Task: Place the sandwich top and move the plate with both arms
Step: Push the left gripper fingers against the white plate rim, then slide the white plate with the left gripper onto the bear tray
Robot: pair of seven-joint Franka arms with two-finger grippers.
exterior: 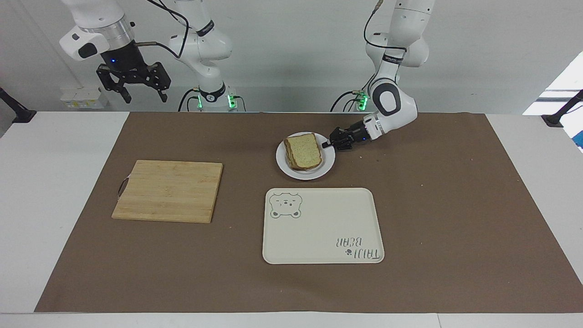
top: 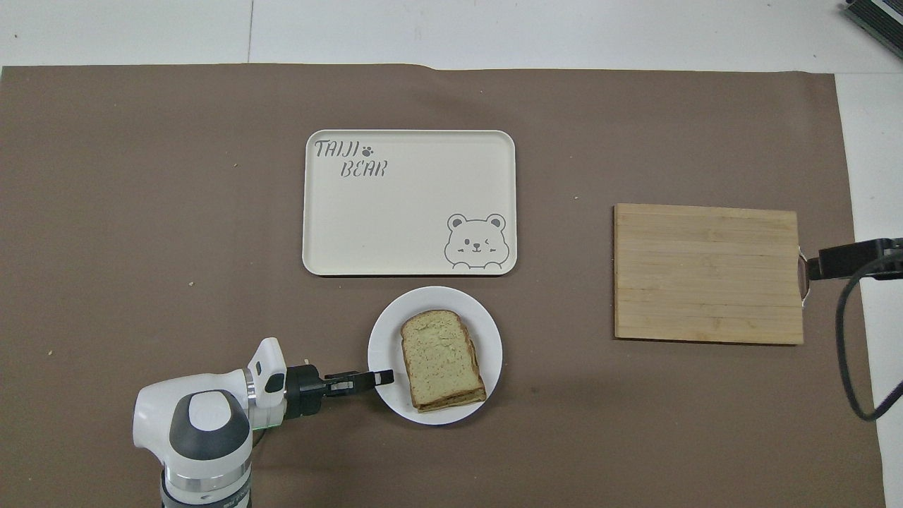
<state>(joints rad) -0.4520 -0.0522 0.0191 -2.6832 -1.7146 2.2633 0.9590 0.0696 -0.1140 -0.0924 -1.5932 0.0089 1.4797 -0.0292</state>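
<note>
Plainly legible on the cream tray (top: pixel 409 204) are "TAIJI BEAR" and a bear drawing. Nearer the robots, the plate (top: pixel 384 331) carries the sandwich top (top: pixel 441 358), which hides what lies under it; the left tool (top: pixel 384 376) is clenched on the plate's rim. Both views show the right tool (exterior: pixel 133 89), released, waiting above the worktop's (exterior: pixel 59 182) edge near the cutting board (exterior: pixel 168 190).

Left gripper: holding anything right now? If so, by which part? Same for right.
The left gripper is shut on the plate, pinching its rim at the edge toward the left arm's end of the table. The right gripper waits open in the air, empty.
</note>
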